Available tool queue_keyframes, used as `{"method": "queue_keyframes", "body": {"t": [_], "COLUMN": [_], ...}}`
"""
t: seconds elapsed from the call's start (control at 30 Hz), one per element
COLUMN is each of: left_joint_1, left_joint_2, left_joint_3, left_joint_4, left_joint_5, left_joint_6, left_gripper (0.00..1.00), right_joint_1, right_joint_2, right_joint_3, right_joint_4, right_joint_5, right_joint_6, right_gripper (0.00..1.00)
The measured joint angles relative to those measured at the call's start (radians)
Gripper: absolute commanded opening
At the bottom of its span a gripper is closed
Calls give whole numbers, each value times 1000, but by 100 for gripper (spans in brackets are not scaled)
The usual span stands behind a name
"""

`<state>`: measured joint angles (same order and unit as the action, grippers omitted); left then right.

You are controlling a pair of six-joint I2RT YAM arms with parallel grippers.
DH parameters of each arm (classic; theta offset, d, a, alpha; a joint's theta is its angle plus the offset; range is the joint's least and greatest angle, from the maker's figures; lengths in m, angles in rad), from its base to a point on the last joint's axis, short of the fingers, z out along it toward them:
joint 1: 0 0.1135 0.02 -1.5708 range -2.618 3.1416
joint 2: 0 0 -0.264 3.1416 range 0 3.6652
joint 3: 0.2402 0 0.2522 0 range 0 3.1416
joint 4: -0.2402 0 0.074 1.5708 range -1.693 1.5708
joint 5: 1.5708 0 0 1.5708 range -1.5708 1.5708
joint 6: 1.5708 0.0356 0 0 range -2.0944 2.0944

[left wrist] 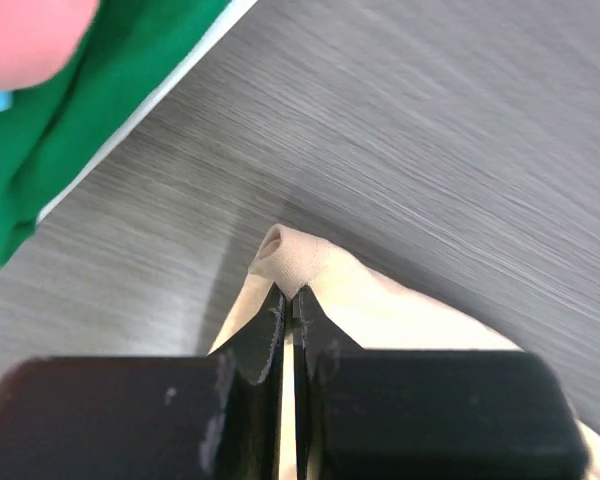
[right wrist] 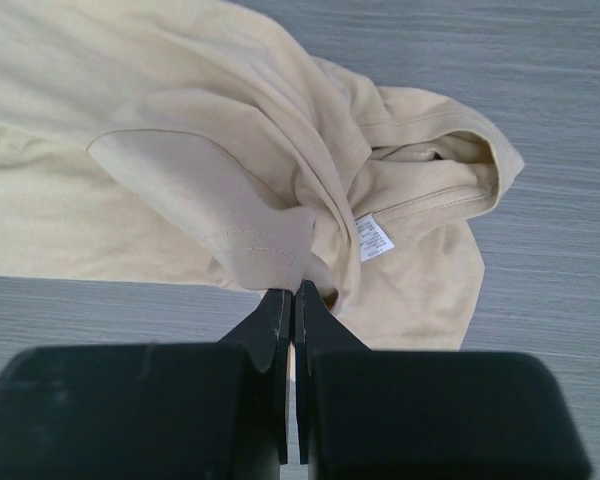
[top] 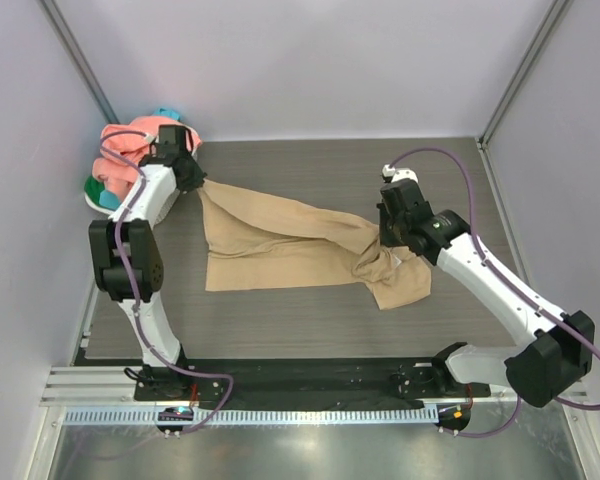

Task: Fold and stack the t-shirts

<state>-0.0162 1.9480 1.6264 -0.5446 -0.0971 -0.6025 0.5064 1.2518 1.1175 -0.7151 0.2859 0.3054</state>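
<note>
A dark grey counter [top: 280, 325] with a fine wood grain sits inside a booth, closed in at the back and on both sides by pale, faintly lilac walls [top: 310, 60]. Slim metal posts [top: 78, 55] run up the two rear corners. Along the near edge lie an aluminium rail [top: 80, 385] and a brushed steel sheet [top: 310, 455] — the light is soft and even
</note>
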Motion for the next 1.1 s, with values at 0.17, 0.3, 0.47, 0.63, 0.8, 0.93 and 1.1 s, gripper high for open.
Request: {"method": "queue_keyframes", "body": {"t": [0.17,0.3,0.47,0.63,0.8,0.93,1.1], "left_joint_1": [2,4,4,4,5,5,5], "left_joint_2": [-116,-220,-445,-774,-1095,-1267,-1360], "left_joint_3": [-32,-81,-163,-162,-142,-71,26], "left_joint_4": [-48,-94,-158,-191,-194,-185,-180], "left_joint_5": [34,85,132,159,182,240,281], "left_joint_6": [1,7,27,72,101,122,136], "left_gripper": [0,0,0,0,0,0,0], "right_joint_1": [0,0,0,0,0,-7,-43], "right_joint_2": [-32,-92,-245,-442,-617,-710,-727], "right_joint_3": [56,127,223,351,460,524,641], "right_joint_4": [-35,-84,-125,-135,-116,-82,-75], "right_joint_5": [27,59,98,72,5,-78,-118], "right_joint_6": [0,0,-7,-65,-126,-159,-176], "right_gripper": [1,1,1,1,1,1,1]}}
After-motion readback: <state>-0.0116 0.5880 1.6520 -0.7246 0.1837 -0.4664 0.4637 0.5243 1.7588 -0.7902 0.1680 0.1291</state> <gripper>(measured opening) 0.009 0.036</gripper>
